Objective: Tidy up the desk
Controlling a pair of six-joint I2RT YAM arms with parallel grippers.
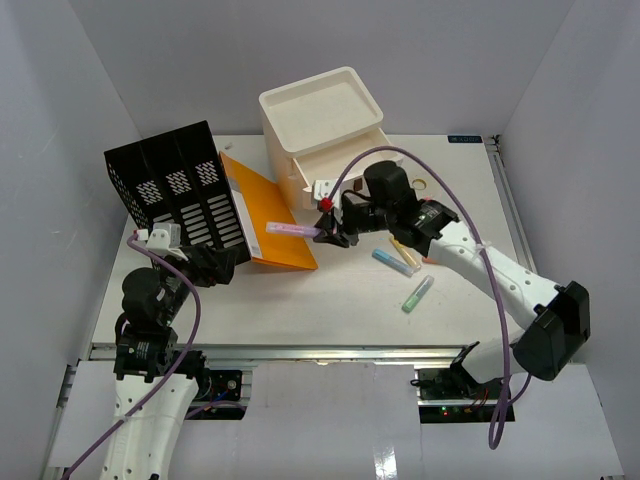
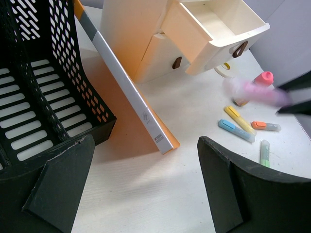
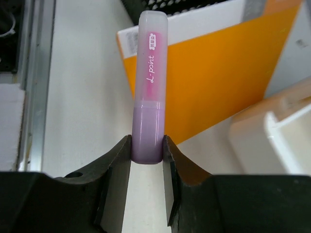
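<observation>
The white desk (image 1: 330,305) carries a black file rack (image 1: 180,190) with an orange folder (image 1: 265,215) leaning against it. My right gripper (image 1: 330,233) is shut on a pink-and-purple highlighter (image 1: 292,229) and holds it level above the desk, next to the folder's near corner. In the right wrist view the fingers (image 3: 116,160) pinch the highlighter's purple end (image 3: 150,82), with the folder (image 3: 218,82) behind. My left gripper (image 1: 215,265) is open and empty, raised by the rack's near corner. In its wrist view, the left gripper (image 2: 146,165) has only bare desk between its fingers.
A cream drawer box (image 1: 322,125) stands at the back with its top drawer (image 2: 214,24) open. Blue (image 1: 392,262), yellow (image 1: 403,250) and green (image 1: 418,294) highlighters lie right of centre, an orange one (image 2: 265,126) beside them. A red-capped item (image 1: 325,203) stands by the box.
</observation>
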